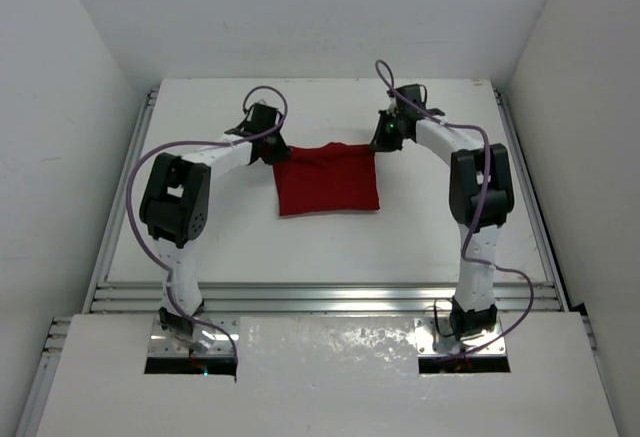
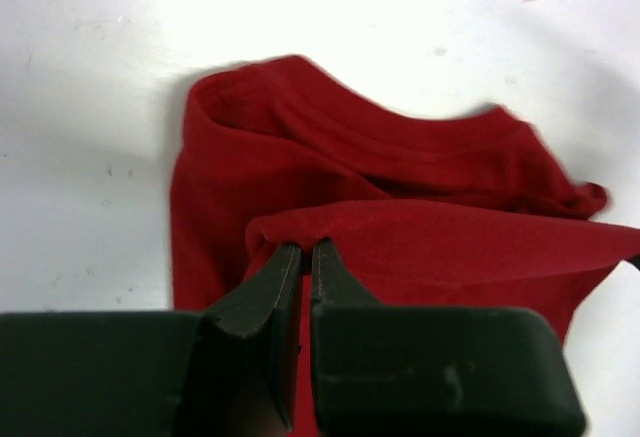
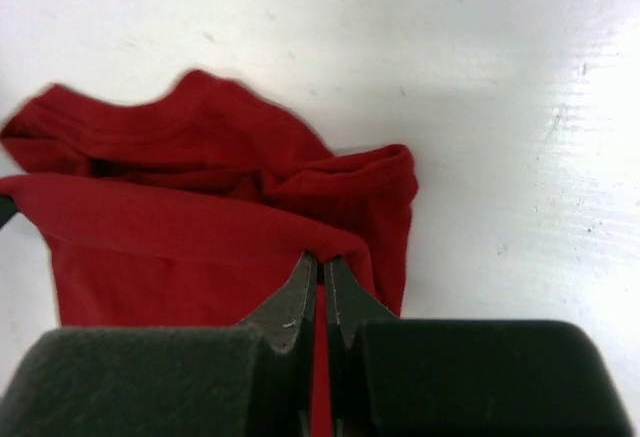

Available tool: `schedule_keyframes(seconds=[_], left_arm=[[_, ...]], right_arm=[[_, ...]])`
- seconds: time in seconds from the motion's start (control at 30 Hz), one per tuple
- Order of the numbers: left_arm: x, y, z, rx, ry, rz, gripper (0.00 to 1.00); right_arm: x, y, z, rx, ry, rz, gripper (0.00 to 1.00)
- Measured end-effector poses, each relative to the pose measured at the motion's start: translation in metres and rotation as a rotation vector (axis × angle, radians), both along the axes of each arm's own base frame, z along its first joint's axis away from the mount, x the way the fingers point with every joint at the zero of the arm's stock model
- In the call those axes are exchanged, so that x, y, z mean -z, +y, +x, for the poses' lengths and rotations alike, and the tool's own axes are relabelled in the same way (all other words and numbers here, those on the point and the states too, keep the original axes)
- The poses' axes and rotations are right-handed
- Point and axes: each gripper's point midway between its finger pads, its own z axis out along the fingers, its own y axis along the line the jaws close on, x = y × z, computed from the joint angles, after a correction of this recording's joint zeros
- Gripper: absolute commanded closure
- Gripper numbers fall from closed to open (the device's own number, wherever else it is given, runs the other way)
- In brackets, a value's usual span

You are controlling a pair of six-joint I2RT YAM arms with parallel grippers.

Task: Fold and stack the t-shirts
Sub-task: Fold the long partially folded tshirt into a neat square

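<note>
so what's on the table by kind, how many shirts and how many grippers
t-shirt: 1, dark red
grippers: 2, left gripper and right gripper, each shut on a t-shirt edge
total: 3

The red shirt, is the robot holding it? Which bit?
Yes. The left gripper and right gripper both have jaws shut on the lifted far edge of the shirt, one at each end.
</note>
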Motion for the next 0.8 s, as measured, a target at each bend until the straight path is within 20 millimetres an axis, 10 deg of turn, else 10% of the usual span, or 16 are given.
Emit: schedule_keyframes(seconds=[0.3, 0.5, 0.67, 0.8], left_arm=[[0.025, 0.01, 0.005, -0.068, 0.032, 0.025, 1.0], [0.022, 0.02, 0.01, -0.118, 0.011, 0.049, 0.57], [0.006, 0.033, 0.009, -0.167, -0.03, 0.077, 0.5], [-0.02, 0.04, -0.007, -0.189, -0.083, 0.1, 0.51]], right_arm=[[0.04, 0.001, 0.003, -0.027, 0.057, -0.022, 0.68], [0.02, 0.005, 0.026, -0.061, -0.027, -0.02, 0.49], [0.003, 0.007, 0.035, -0.08, -0.104, -0.013, 0.49], [-0.005, 0.009, 0.005, -0.108, -0.125, 0.016, 0.92]])
